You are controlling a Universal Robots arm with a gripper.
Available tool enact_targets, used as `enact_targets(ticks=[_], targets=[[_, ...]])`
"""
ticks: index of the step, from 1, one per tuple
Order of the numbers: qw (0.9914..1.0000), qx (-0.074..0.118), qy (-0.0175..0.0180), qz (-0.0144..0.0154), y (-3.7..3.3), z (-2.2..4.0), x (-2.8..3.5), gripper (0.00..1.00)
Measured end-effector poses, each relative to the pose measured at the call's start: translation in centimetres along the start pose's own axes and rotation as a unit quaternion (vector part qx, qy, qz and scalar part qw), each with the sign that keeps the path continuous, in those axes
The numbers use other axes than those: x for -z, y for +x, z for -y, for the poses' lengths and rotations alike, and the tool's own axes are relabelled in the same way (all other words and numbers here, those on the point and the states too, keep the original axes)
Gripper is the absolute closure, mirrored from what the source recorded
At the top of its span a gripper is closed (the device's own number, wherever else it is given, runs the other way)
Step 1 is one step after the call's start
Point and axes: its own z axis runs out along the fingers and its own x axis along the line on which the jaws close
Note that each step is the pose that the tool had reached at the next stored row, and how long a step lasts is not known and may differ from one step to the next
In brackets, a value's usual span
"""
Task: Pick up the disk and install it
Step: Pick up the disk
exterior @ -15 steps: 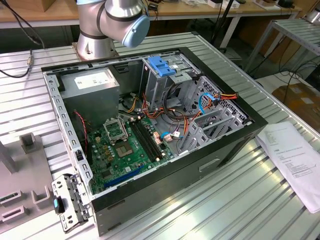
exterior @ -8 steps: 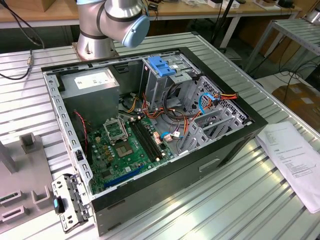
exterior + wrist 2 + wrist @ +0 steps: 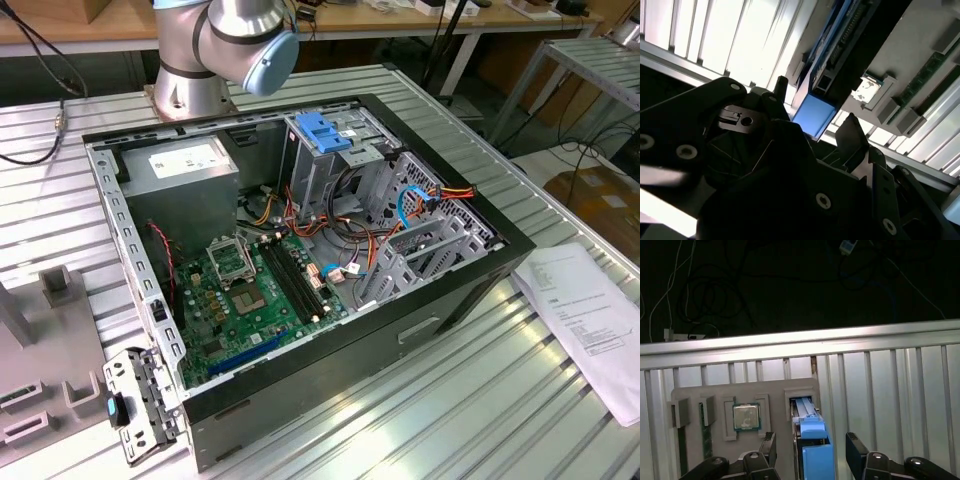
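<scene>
- The flat silver disk in its bright blue plastic carrier [image 3: 816, 457] stands on edge in a slot of the grey fixture plate [image 3: 775, 390], on the ribbed metal table [image 3: 880, 390].
- The black gripper [image 3: 811, 441] has its fingers spread wide, one on each side of the disk, with gaps between.

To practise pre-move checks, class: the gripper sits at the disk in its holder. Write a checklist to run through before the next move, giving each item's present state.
1. The gripper is open: ok, fingers apart in both wrist views.
2. The fingers straddle the disk: ok, one on each side.
3. The disk is gripped: not ok, gaps show on both sides.
4. The disk sits in its slot in the grey holder: ok.
5. The fingers are clear of the processor beside the slot: ok.
6. The drive cage in the computer case has a free bay: cannot tell; cables lie beside it.
</scene>
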Motion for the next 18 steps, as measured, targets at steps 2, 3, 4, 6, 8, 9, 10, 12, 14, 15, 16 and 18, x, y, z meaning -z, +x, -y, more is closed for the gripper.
enact_targets(ticks=[2,3,4,6,8,9,10,12,14,15,16,18], targets=[[1.0,0.0,0.0,-0.0009,-0.06,0.01,-0.55,0.34],[1.0,0.0,0.0001,-0.001,-0.06,0.0,-0.92,0.34],[1.0,0.0,0.0001,-0.0015,-0.06,0.0,-0.92,0.34],[1.0,0.0,0.0002,-0.0021,-0.06,0.0,-0.93,0.34],[1.0,0.0,0.0002,-0.0028,-0.06,0.0,-0.92,0.34],[1.0,0.0,0.0002,-0.0029,-0.06,0.0,-0.93,0.34],[0.99999,0.0,0.0003,-0.0032,-0.06,0.0,-0.93,0.34],[0.99999,0.0,0.0003,-0.0037,-0.06,0.0,-0.92,0.34],[0.99999,0.0,0.0003,-0.0043,-0.06,0.0,-0.92,0.34],[0.99999,0.0,0.0004,-0.0045,-0.06,0.0,-0.92,0.34],[0.99998,0.0,0.0005,-0.0058,-0.06,0.0,-0.93,0.34],[0.99997,0.0,0.0006,-0.0074,-0.06,0.0,-0.93,0.34]])
